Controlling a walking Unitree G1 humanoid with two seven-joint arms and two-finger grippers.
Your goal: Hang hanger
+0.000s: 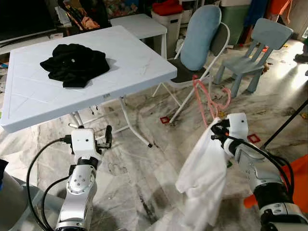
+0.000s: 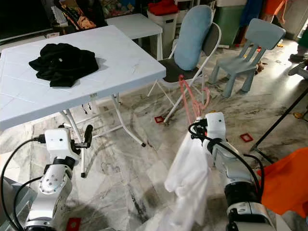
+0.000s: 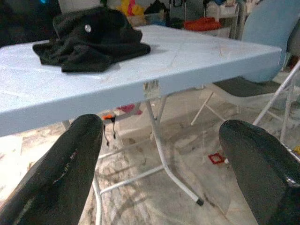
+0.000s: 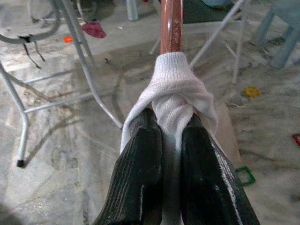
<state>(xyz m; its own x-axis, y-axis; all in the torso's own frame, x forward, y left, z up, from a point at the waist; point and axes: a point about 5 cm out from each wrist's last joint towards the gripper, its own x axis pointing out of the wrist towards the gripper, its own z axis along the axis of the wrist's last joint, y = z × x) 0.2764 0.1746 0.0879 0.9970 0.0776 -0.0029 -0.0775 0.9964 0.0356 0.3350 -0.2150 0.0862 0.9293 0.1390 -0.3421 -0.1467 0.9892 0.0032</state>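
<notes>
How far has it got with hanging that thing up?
Done: only one end of the pink plastic hanger is in a white cloth garment. In hand: the right hand pinches both, held low above the floor. The left hand is open. Left: getting the other end in, then hooking it somewhere; no rail shows.

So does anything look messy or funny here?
Yes. The white cloth garment sags in a bunch from the pink plastic hanger, not spread over it; the right gripper pinches cloth and hanger together. A crumpled black cloth garment lies heaped on the white plastic folding table. The left gripper is open, holding nothing.
</notes>
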